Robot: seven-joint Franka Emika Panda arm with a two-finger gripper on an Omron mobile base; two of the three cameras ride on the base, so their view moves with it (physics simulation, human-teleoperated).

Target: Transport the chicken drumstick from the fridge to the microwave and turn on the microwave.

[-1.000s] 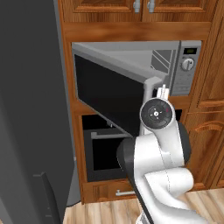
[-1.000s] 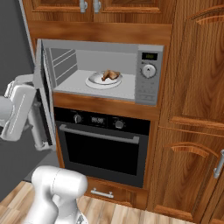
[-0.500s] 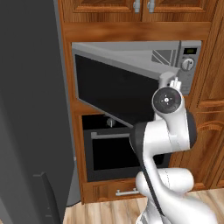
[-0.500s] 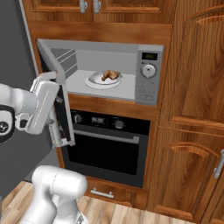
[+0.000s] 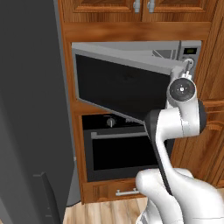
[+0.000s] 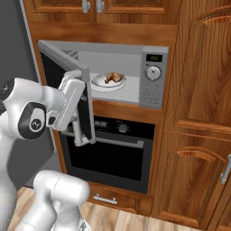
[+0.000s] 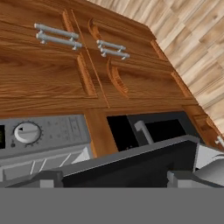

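Right base view: fingers (image 7: 48, 179) in front of microwave (image 6: 153, 85) door.

Microwave (image 6: 151, 74) cavity floor (image 6: 128, 92), beyond gripper (image 6: 80, 135) and up to its right in right base view, carries white plate (image 6: 100, 83). Chicken drumstick (image 6: 113, 77) lies on plate. Plate sits near cavity's middle, behind half-open microwave door (image 5: 118, 87), door edge right at hand. Wooden floor (image 6: 135, 220) well below gripper carries wood cabinetry (image 6: 198, 113) and robot base (image 6: 58, 198).
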